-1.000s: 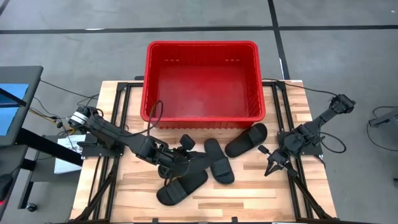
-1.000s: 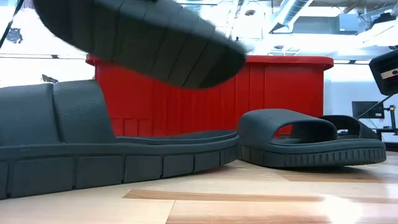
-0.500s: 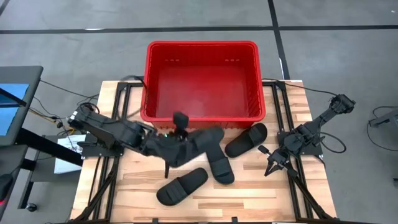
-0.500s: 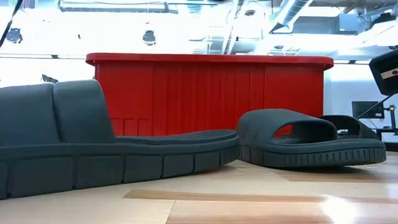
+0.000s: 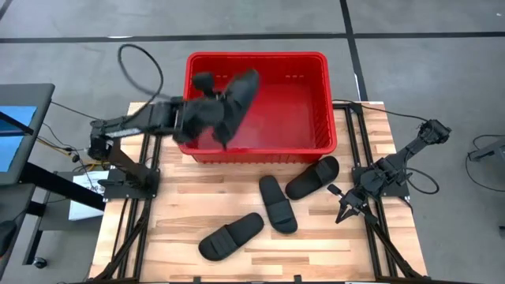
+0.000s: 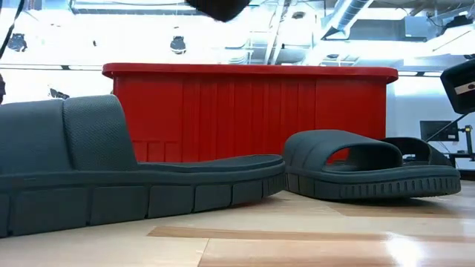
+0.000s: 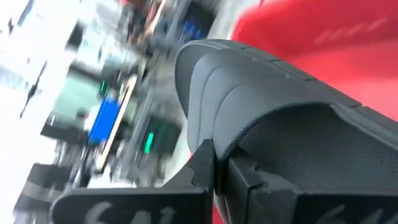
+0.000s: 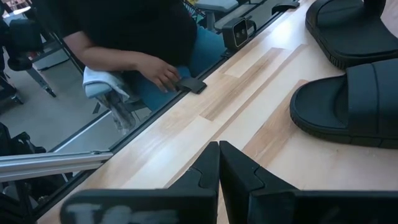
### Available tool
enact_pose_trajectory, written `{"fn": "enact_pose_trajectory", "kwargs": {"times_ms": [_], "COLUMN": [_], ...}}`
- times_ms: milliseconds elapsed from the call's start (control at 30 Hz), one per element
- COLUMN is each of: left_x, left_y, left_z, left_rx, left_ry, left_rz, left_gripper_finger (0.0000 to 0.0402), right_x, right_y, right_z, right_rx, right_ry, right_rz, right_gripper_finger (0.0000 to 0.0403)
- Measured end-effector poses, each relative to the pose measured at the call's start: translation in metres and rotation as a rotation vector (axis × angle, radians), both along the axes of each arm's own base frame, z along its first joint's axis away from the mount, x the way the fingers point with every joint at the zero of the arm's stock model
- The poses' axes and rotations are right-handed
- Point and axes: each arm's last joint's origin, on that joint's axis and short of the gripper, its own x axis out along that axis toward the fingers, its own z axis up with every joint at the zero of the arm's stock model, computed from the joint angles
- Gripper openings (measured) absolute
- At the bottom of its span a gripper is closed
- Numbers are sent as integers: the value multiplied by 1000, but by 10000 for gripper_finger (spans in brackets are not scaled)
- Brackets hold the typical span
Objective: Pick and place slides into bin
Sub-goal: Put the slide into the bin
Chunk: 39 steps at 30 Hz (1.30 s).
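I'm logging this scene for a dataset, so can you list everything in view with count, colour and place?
Slides: four, black; three on the table in front of the bin, one held over the bin.
Bin: one, red; back of the table, nothing lying in it.
Person: one, dark top; beside the table, hand on lap.
Left gripper: jaws shut on the held slide, above the bin.
Right gripper: jaws shut, holding nothing, waiting at the table's right.

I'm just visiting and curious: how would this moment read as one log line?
left gripper: shut on slide, above bin | right gripper: shut, idle | three slides on table
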Motion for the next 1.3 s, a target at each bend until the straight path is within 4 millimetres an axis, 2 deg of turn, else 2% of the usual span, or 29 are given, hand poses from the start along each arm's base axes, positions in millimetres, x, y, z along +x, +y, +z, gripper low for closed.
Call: {"fn": "enact_pose_trajectory", "kwargs": {"times_ms": [233,433,633,833,1033,1300], "left_x": [-10,-16,-16,-14,-14,-20], "left_y": [75,112,126,129,130,135], "left_z": [-20,-63,-109,-147,-173,-192], "left_rx": [-139,-222,-256,-299,-303,-339], "left_ry": [-39,67,170,201,232,245], "left_rz": [229,311,350,331,318,319], "left_gripper_finger": [0,0,0,0,0,0], "right_x": [0,0,0,0,0,0], "right_y": [0,0,0,0,0,0], "right_z": [0,0,0,0,0,0], "right_rx": [1,1,0,0,0,0], "right_ry": [-1,-1,-1,-1,-1,-1], "right_rz": [0,0,0,0,0,0], "right_gripper_finger": [0,0,0,0,0,0]}}
